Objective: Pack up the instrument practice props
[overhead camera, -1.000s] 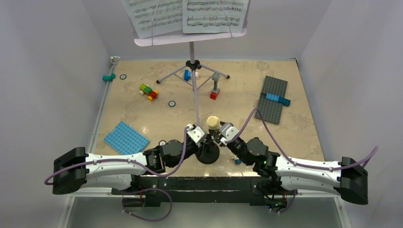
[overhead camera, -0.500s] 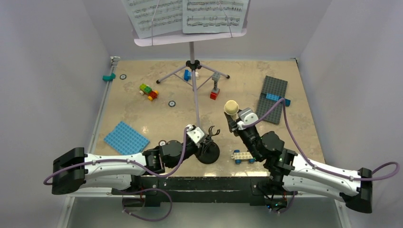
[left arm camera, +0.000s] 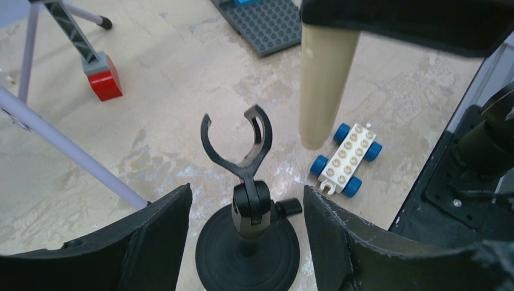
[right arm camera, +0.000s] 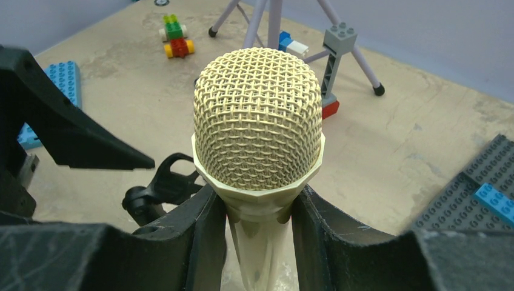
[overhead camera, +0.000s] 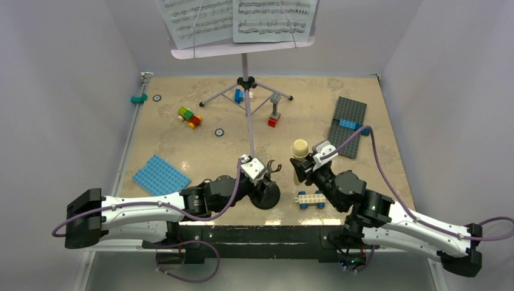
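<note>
– Right gripper [right arm camera: 257,239] first: what is it doing?

– Its jaws are pinching the cream-yellow microphone [right arm camera: 257,121] high on the handle, one black finger on each side.

– Which way does the microphone point?

– Its long axis is upright, with the mesh head on top and the plain handle end at the bottom. From the left wrist that end hangs just beside the forked clip, on its right and apart from it (whether it touches the table [overhead camera: 182,136] I cannot tell).

– And the left gripper [left arm camera: 246,197]?

– Its jaws are spread, one finger on either side of the black mic stand [left arm camera: 247,254], with a gap showing on both sides. The stand sits on its round base near the front edge, its post vertical and the clip opening upward.

– What is close by?

– A white wheeled brick [left arm camera: 345,157] with blue wheels lies just right of the stand, near the handle's end. A blue baseplate [overhead camera: 160,176] lies flat further left.

– Further out?

– A red brick [left arm camera: 104,83] carries a grey lattice post, and a grey baseplate [left arm camera: 267,21] lies flat to the right.

– At the back?

– The lilac music stand [overhead camera: 245,82] is upright on its thin tripod, well apart from both arms. Two sheet-music pages [overhead camera: 273,18] lean on its desk.
</note>
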Tool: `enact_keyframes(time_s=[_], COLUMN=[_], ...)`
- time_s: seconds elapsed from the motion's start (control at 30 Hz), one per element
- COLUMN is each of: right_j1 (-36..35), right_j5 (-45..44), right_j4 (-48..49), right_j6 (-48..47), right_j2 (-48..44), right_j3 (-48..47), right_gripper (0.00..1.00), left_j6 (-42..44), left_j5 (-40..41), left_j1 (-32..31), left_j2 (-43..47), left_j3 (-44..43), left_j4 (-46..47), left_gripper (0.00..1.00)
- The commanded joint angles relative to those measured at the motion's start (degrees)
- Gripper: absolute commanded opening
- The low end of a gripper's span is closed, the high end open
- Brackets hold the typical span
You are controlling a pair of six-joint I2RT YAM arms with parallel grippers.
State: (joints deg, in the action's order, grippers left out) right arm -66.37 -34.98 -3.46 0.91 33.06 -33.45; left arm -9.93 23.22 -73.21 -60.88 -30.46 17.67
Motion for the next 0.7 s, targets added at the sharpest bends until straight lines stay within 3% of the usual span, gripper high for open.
enact_keyframes(time_s=[0.0, 0.17, 0.43, 0.67], right_j1=[-0.1, -0.1, -0.1, -0.1], right_j5=[1.0, 1.6, 3.6, 5.2], right_j4=[-3.4, -7.5, -11.5, -11.9], right_j6=[6.0, 10.5, 13.7, 14.4], right_j2=[-3.1, -5.9, -7.3, -7.3], right_j3=[0.7, 1.9, 2.4, 1.8], right_gripper=[0.00, 0.00, 0.00, 0.00], left_j6=[-0.7, -0.6, -11.3, -6.3], left_j5=[2.5, 1.4, -0.9, -6.9], left_j1=[-0.2, -0.2, -0.2, -0.2], left_j2=[4.6, 9.2, 12.6, 6.4], left_j3=[-4.2, 2.0, 11.1, 16.3], left_j4=[-0.4, 2.1, 1.2, 14.8], left_gripper=[0.72, 0.73, 0.70, 0.69])
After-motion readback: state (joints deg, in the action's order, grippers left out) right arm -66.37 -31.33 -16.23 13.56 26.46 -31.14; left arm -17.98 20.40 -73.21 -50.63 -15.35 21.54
